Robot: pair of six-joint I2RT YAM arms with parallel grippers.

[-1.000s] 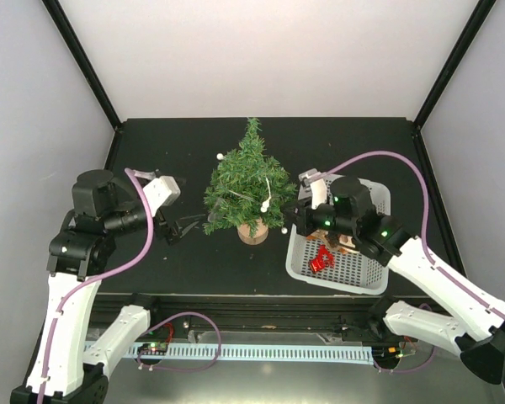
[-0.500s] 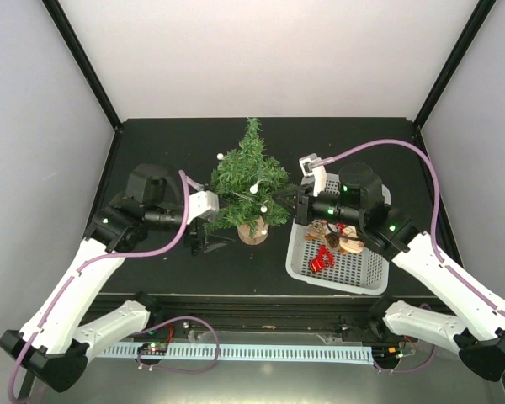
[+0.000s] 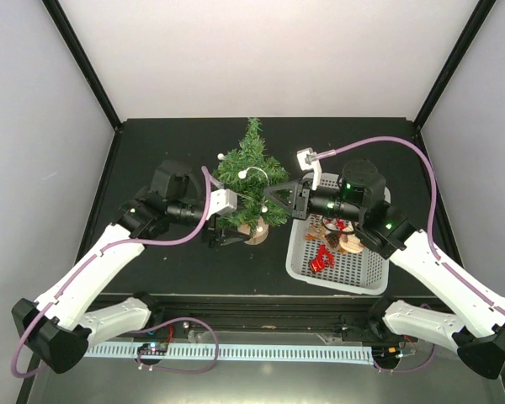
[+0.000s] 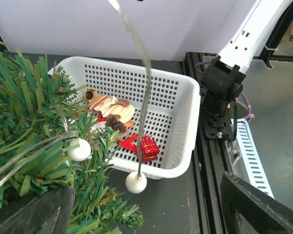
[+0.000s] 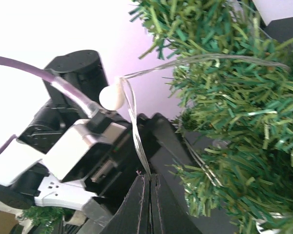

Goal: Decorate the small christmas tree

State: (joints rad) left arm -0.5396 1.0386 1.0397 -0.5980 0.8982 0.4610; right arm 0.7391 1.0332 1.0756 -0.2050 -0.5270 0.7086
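The small christmas tree (image 3: 251, 178) stands mid-table on a round wooden disc (image 3: 256, 231). A clear wire garland with white beads (image 3: 245, 172) is draped over its branches. My right gripper (image 3: 265, 194) is at the tree's right side, shut on the garland wire; in the right wrist view its tips (image 5: 149, 178) pinch the wire below a white bead (image 5: 111, 96), beside the tree (image 5: 234, 122). My left gripper (image 3: 225, 237) is open and empty at the tree's lower left. In the left wrist view (image 4: 146, 214) the tree (image 4: 34, 141) is against its left finger and a bead (image 4: 136, 183) hangs between the jaws.
A white basket (image 3: 358, 273) sits right of the tree; it also shows in the left wrist view (image 4: 185, 97). It holds a red gift ornament (image 4: 150, 147), a pine cone (image 4: 116, 125), wooden ornaments (image 4: 112, 105) and a gold bell (image 4: 90, 92). Black frame posts stand at the back corners.
My left arm has swung right, bringing its open gripper to the tree's base. My right gripper has risen at the tree's right side, carrying the garland wire.
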